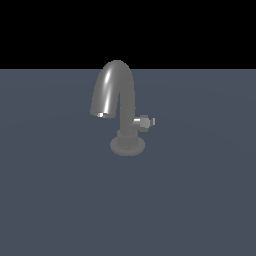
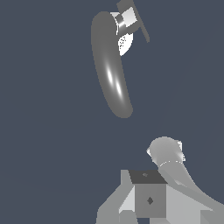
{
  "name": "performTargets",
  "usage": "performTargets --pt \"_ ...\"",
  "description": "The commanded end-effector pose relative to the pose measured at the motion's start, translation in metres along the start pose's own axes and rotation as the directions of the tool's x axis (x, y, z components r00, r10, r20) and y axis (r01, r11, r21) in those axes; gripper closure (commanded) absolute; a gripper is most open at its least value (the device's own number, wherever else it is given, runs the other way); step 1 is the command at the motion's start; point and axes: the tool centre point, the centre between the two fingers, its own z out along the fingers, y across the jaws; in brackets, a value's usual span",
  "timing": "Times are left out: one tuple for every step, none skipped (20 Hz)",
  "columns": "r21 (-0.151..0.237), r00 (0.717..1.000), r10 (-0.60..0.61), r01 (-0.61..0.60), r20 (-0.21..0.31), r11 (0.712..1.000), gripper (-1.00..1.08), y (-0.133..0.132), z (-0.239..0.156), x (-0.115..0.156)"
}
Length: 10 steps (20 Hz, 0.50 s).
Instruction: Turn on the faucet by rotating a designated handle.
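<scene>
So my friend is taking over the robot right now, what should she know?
Gripper: seen only in the wrist view, far from the faucet and holding nothing; open or shut is unclear.
Faucet: upright on the grey surface, spout toward the exterior view's left.
Handle: sticks out of the stem toward the exterior view's right, nothing touching it.
Done: no contact.
Left: reach the handle, grip or push it, rotate it.

I can read no text, label, brand, number or sign in either view from here. The faucet (image 1: 119, 107) has plain grey metal with only glare on it, and the handle (image 1: 144, 121) at its 3 o'clock carries no marking.
</scene>
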Motion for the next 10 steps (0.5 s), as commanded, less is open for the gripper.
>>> performTargets --pt "0.024 0.998 0.047 -0.048 0.049 0.999 1.08 -0.003 0.000 0.014" --pt "0.033 0.996 0.065 -0.067 0.069 0.997 1.08 -0.004 0.000 0.020" --pt "0.042 0.993 0.083 -0.087 0.089 0.995 1.08 -0.005 0.001 0.025" --pt "0.050 0.989 0.101 -0.107 0.109 0.993 1.08 -0.006 0.001 0.031" --pt "0.058 0.984 0.119 -0.127 0.130 0.990 1.08 -0.007 0.002 0.037" --pt "0.066 0.979 0.137 -0.148 0.151 0.987 1.08 -0.008 0.002 0.043" --pt "0.073 0.973 0.154 -0.169 0.173 0.983 1.08 -0.009 0.003 0.049" --pt "0.080 0.966 0.172 -0.190 0.194 0.978 1.08 -0.009 0.004 0.055" --pt "0.087 0.958 0.189 -0.212 0.216 0.973 1.08 -0.009 0.005 0.061" --pt "0.093 0.949 0.206 -0.234 0.239 0.968 1.08 -0.010 0.006 0.067"
